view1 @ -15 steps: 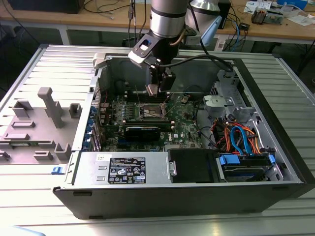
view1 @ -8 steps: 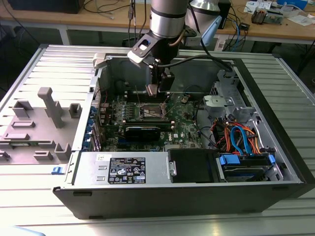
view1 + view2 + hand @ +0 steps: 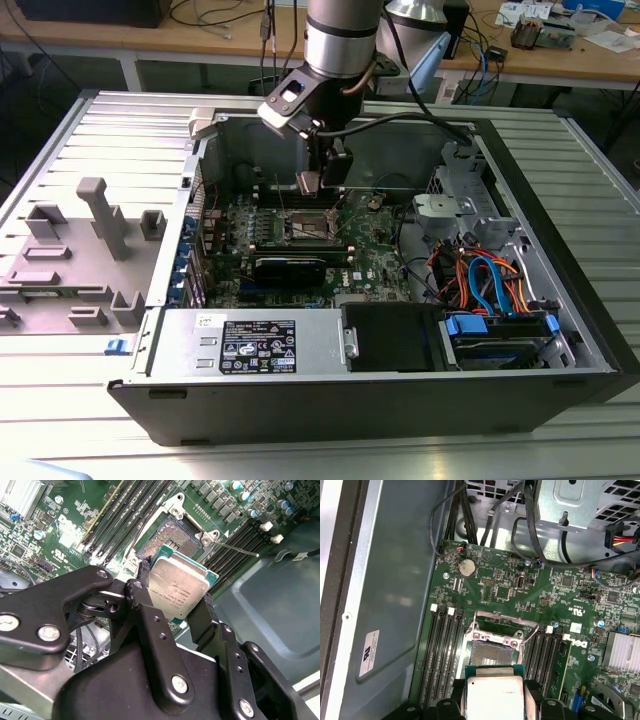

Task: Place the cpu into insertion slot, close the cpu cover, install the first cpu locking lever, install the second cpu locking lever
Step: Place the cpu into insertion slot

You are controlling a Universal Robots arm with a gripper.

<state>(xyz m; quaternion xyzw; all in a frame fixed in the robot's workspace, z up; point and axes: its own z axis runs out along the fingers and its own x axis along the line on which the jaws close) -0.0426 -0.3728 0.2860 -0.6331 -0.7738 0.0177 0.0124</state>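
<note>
1. The gripper (image 3: 322, 178) hangs from the arm inside the open computer case (image 3: 560, 300), over the far middle part of the green motherboard (image 3: 375, 255).
2. Its two black fingers (image 3: 142, 592) are closed in to the chip's width and clamp the cpu (image 3: 179, 586) by two opposite edges; the silvery-tan top faces the camera in both wrist views, and a green rim shows around it.
3. In the exterior view the cpu (image 3: 308, 183) is in the air above the insertion slot (image 3: 308, 228), apart from it; nothing sits in the slot.
4. In the first wrist view the cpu (image 3: 494, 695) lies between the fingertips of the gripper (image 3: 494, 702), just on the near side of the insertion slot (image 3: 490, 652), whose dark contact field is bare.
5. The cpu cover (image 3: 506, 615) is swung back from the slot as a silvery frame along its far edge; a thin locking lever (image 3: 530, 637) stands free beside it.
6. Long black memory slots (image 3: 442, 650) flank the socket on both sides.
7. On the exterior view's right, orange and blue cables (image 3: 480, 275) lie in the case; on its left, a grey fixture (image 3: 95, 225) stands on the table (image 3: 40, 150).
</note>
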